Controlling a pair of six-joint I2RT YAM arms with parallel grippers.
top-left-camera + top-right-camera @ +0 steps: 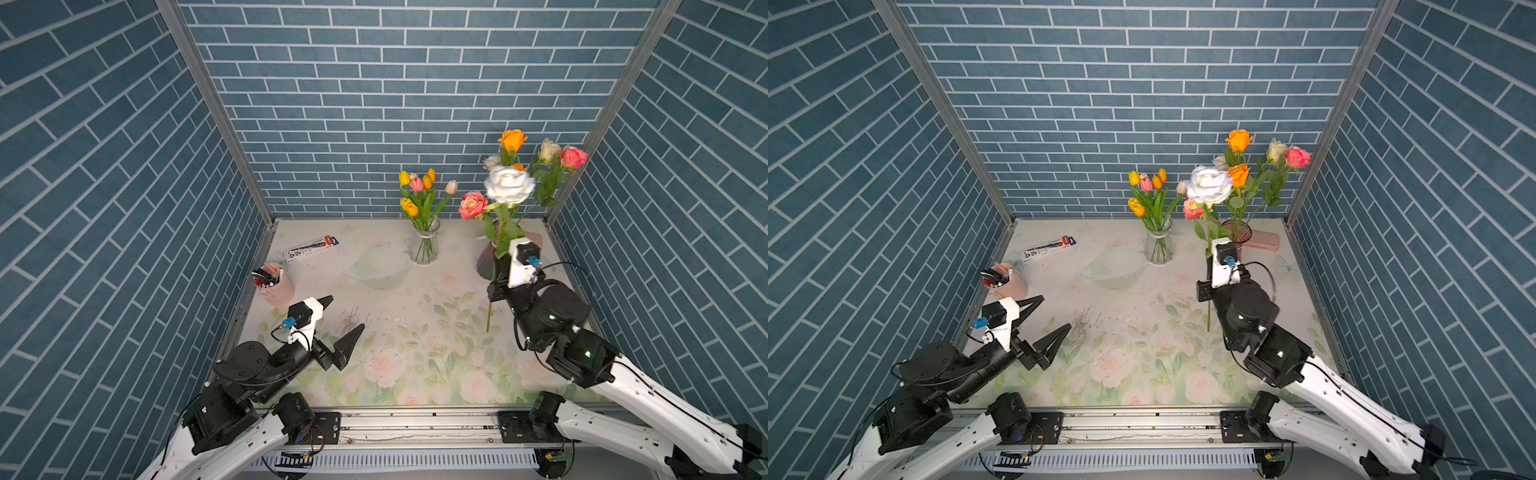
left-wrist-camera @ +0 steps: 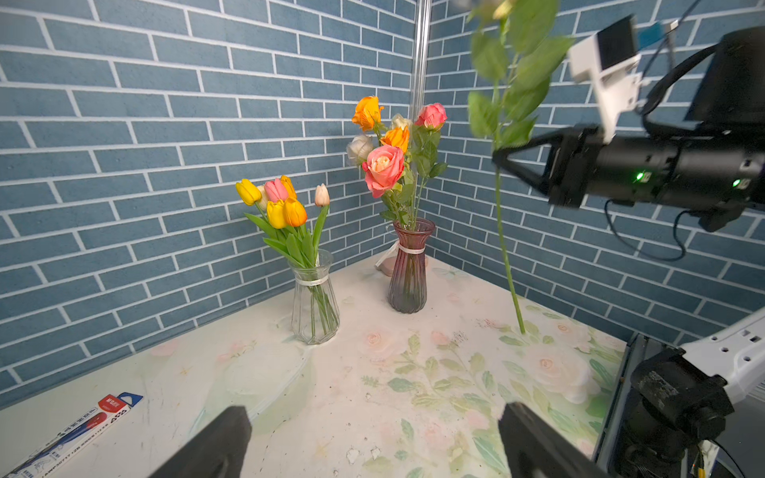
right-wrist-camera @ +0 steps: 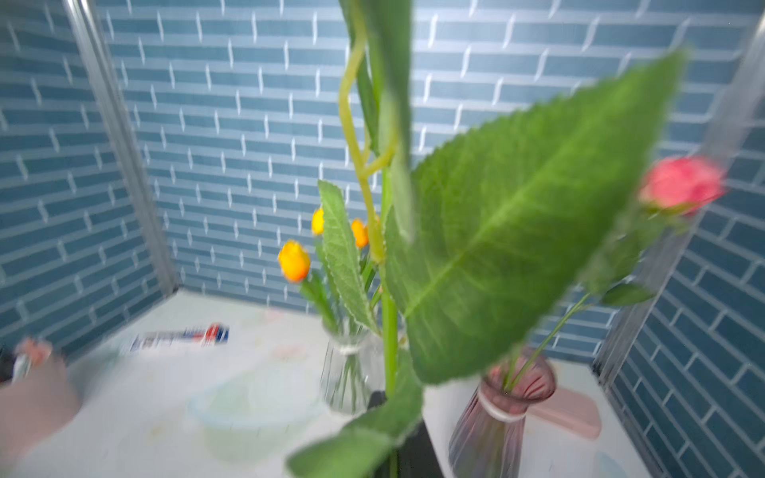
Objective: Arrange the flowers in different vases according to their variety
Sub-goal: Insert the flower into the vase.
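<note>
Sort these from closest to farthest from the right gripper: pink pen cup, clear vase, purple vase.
In a top view, from the right gripper:
1. Purple vase, back right, just beyond it.
2. Clear vase, back middle.
3. Pink pen cup, far left edge.

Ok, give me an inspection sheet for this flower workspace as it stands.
Surface: floral tablecloth, scuffed, speckled.
Job's things: tulips in clear vase; roses in purple vase; white rose held upright.
Clutter: pen cup, pen box, pink case.
Grippers: left gripper open, empty; right gripper shut on white rose's stem.
Cables: cable loops at both wrists.
Surroundings: blue brick-pattern walls, metal corner posts.
</note>
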